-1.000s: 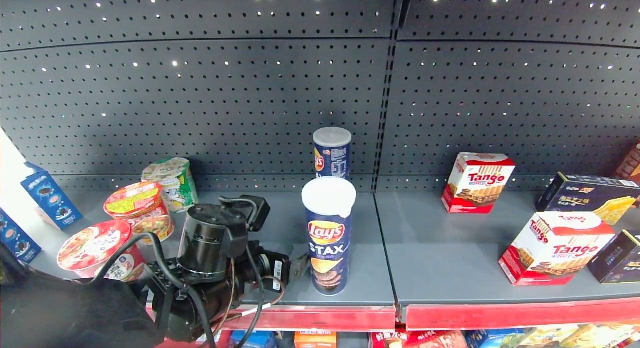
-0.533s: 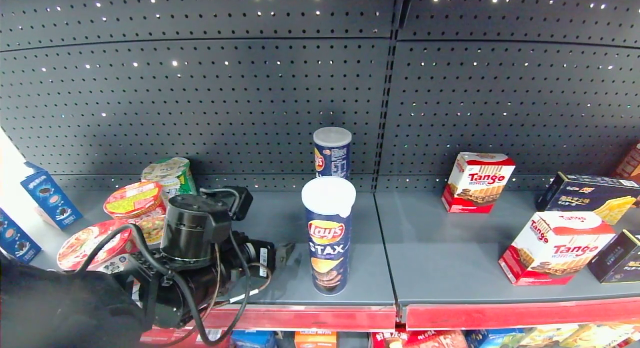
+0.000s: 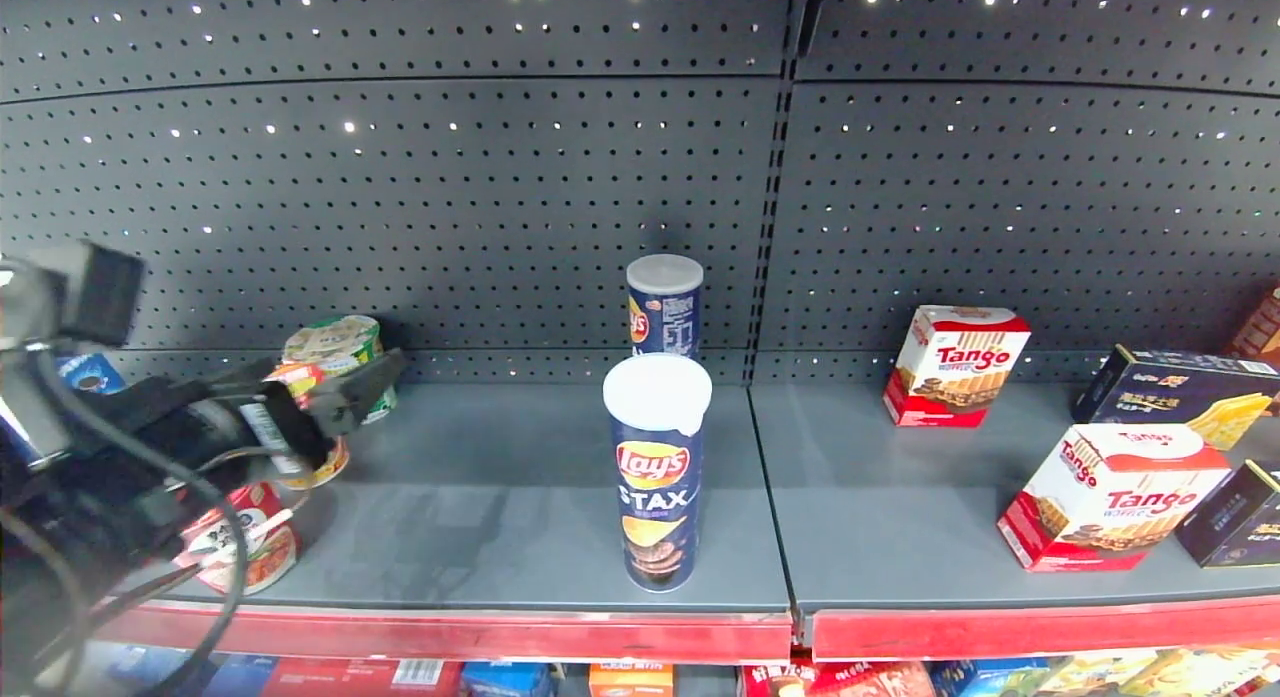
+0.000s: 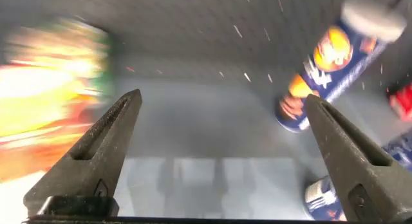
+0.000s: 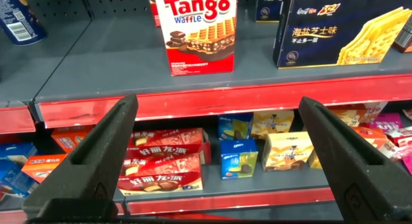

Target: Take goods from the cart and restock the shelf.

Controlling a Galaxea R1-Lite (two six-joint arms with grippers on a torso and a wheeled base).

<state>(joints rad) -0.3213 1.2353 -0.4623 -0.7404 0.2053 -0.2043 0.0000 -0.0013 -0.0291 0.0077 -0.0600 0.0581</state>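
Two blue chips cans stand upright mid-shelf, the front can (image 3: pixel 657 472) near the red edge and the rear can (image 3: pixel 664 305) by the back panel. My left gripper (image 3: pixel 335 402) hovers over the shelf's left part, in front of the noodle cups and well left of the cans. It is open and empty (image 4: pixel 222 98), with the blue cans (image 4: pixel 335 69) beyond one finger. My right gripper (image 5: pixel 217 102) is open and empty, facing the shelf's red front edge (image 5: pixel 193 102) below a wafer box (image 5: pixel 199 31).
Noodle cups, one green (image 3: pixel 340 342) and two red (image 3: pixel 240 552), crowd the shelf's left. Wafer boxes (image 3: pixel 960 362) (image 3: pixel 1115 492) and a dark box (image 3: pixel 1180 382) sit on the right. Bare grey shelf (image 3: pixel 480 497) lies between cups and cans. Lower shelves hold boxed goods (image 5: pixel 161 166).
My left arm has pulled back from beside the front can, swinging left and upward to the noodle cups. The cans stayed put.
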